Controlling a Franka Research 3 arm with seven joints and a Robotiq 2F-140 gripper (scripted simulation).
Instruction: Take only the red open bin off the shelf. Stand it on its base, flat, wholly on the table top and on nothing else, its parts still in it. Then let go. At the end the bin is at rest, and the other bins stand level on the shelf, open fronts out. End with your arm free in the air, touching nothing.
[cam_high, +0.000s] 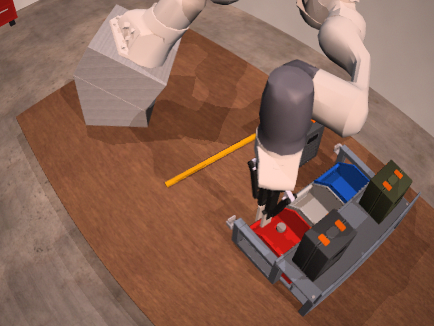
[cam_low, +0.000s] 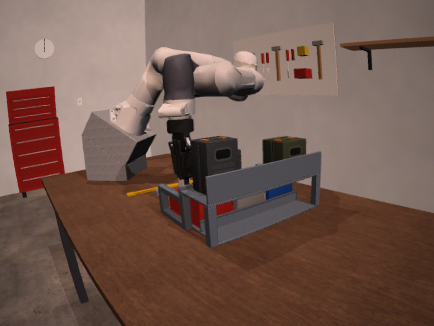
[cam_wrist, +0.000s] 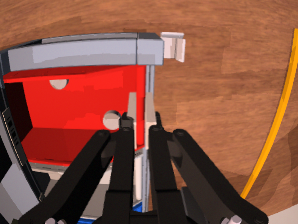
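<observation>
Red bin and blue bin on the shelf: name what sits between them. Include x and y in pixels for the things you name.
A light grey bin (cam_high: 317, 204) (cam_low: 251, 201) sits between the red bin (cam_high: 295, 239) (cam_low: 224, 207) (cam_wrist: 75, 107) and the blue bin (cam_high: 345, 183) (cam_low: 279, 192) (cam_wrist: 137, 207), seen best in the top view.

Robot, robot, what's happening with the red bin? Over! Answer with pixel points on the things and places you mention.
Gripper (cam_high: 264, 218) (cam_low: 184, 181) (cam_wrist: 140, 103) shut on red open bin (cam_high: 290, 241) (cam_low: 225, 207) (cam_wrist: 75, 107), front wall. Bin on grey shelf (cam_high: 252, 247) (cam_low: 265, 175) (cam_wrist: 85, 54), round parts inside. Tall dark grey case (cam_high: 320, 252) (cam_low: 213, 173) close behind.

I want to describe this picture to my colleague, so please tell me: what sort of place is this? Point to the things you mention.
Probably a workshop or garage: hammers hang on a pegboard-like panel (cam_low: 325, 90), a red drawer cabinet (cam_low: 36, 150) stands by the wall, and a wooden-topped workbench (cam_high: 150, 210) (cam_low: 280, 280) (cam_wrist: 225, 100) fills the foreground.
</observation>
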